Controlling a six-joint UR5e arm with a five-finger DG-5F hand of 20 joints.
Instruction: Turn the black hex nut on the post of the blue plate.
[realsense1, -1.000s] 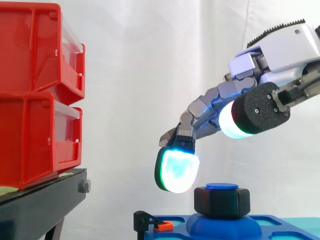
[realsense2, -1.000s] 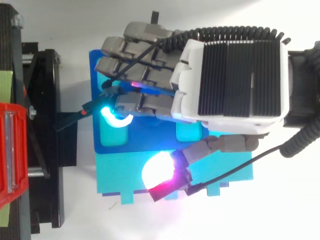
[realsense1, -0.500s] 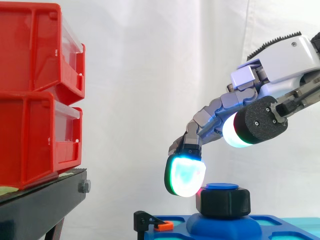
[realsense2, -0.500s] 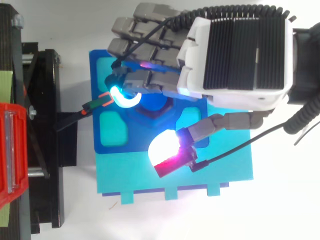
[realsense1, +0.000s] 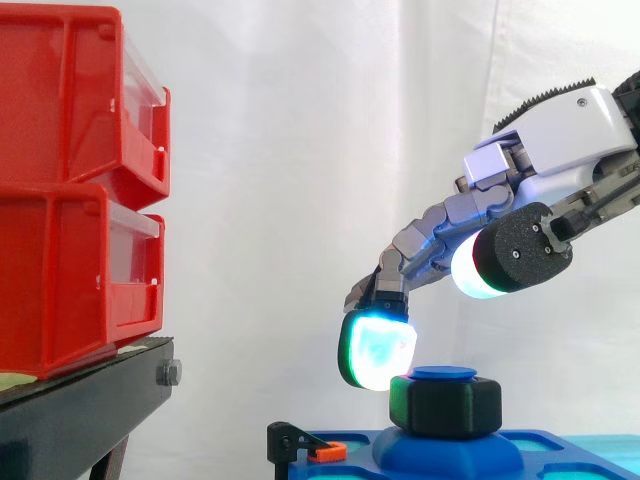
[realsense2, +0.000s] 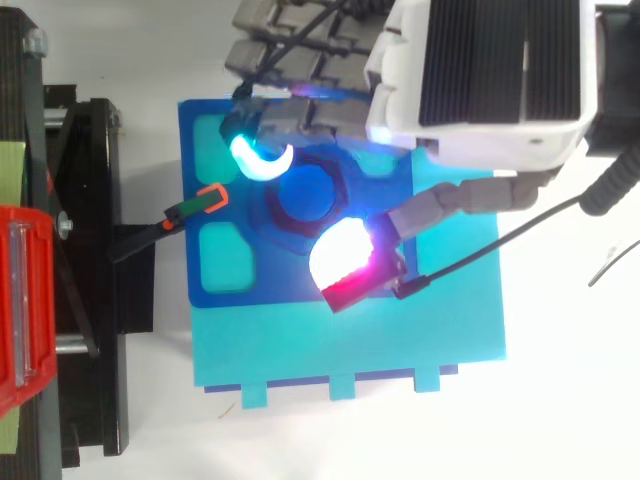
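Judged early in the job: hand in place beside the nut, grip not yet taken, the turning itself already under way.

Chunky black hex nut (realsense1: 445, 405) seated on the round blue-capped post (realsense1: 443, 373) at the middle of the moulded blue plate (realsense1: 400, 458). Low on that plate's raised boss, with the post's cap just proud of the nut's top. No telling from these views how far round already turned.

Above the plate, reaching down from its right side in the side view: grey-and-white robot hand (realsense2: 490, 60), loosely bent and spread, holding nothing. One cyan-glowing fingertip (realsense1: 375, 350) down at the nut's left flank, touching it or just off it; hard to say at that angle. Thumb pad (realsense1: 500, 262), black with a white and red glow, high over the plate and well clear of the nut's top, so no pinch so far. Seen from above, the two pads on opposite sides of the nut, bracketing it.

Left to do, by this reading: thumb down to the nut's level, pads closed on opposite flats, then the rest of the twist about the post.

At the plate's left edge, a small black clamp lever with an orange tip (realsense2: 195, 205). Under the plate, a flat teal base (realsense2: 350, 340). Well to the plate's left, stacked red plastic bins (realsense1: 70, 190) on a black metal stand (realsense1: 90, 410).

No brand, label or lettering legible on plate, nut, bins or hand.
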